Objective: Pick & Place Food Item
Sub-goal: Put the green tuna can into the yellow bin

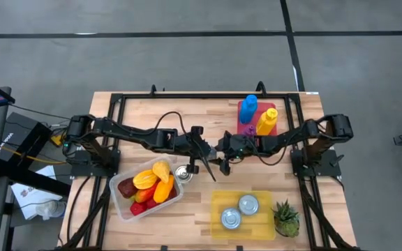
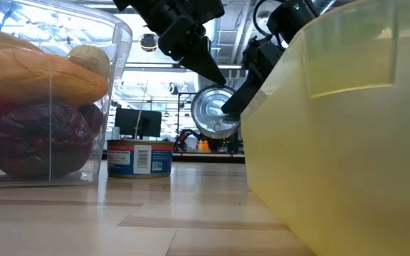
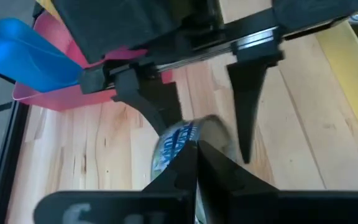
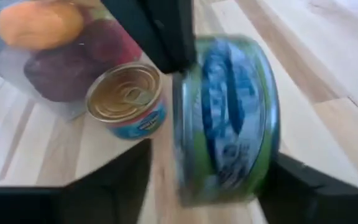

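From above we see both arms meeting mid-table, low view reveals a tin [image 2: 214, 112] aloft, right gripper [image 4: 222, 186] clamped around it, left gripper [image 3: 197, 180] closed on its rim, another tin [image 4: 127, 99] beside the clear food box [image 1: 121, 202].

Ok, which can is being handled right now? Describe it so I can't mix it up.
Start at the clear tub of fruit on the table's left half; a blue-labelled can stands upright beside it. The one you want is the green-and-blue can just right of that, tipped on edge in the air between the right gripper's fingers.
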Robot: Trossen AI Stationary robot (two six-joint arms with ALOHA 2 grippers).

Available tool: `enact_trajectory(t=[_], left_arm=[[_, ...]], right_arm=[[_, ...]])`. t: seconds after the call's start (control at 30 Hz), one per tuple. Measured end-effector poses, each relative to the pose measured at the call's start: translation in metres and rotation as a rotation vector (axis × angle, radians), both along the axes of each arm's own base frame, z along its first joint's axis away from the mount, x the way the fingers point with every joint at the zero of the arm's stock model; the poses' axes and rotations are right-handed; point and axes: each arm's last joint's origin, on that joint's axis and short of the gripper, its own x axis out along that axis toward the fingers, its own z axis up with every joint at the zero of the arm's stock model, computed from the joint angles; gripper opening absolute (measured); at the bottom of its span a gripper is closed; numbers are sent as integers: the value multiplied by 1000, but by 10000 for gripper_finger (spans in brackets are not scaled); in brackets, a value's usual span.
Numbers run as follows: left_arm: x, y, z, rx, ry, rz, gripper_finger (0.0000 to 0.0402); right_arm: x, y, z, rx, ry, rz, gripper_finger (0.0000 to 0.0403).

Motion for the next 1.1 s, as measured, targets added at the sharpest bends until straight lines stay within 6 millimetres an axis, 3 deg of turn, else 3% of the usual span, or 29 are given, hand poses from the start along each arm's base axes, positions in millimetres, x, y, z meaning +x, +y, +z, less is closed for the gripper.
enact_trajectory(t=[0.13, 0.37, 0.5, 0.7, 0.9, 1.03, 1.1], left_arm=[[1, 0, 1, 0, -11, -2, 0], [-8, -2, 13, 9, -18, -17, 0], [-25, -1, 41, 18, -77, -21, 0], [-59, 7, 86, 34, -206, -21, 2], [-78, 22, 75, -3, -247, -20, 22], [-79, 28, 51, -7, -241, -6, 38], [-75, 31, 41, -20, -245, -19, 46]], right_arm=[[0, 4, 2, -15, -4, 17, 126], [1, 11, 5, 2, -15, 68, 131], [-2, 18, 6, 17, -2, 96, 131], [-12, 31, 34, 43, 72, 156, 131], [-30, 52, 72, 73, 181, 210, 131], [-44, 65, 91, 131, 257, 254, 131], [-51, 71, 91, 176, 324, 283, 131]])
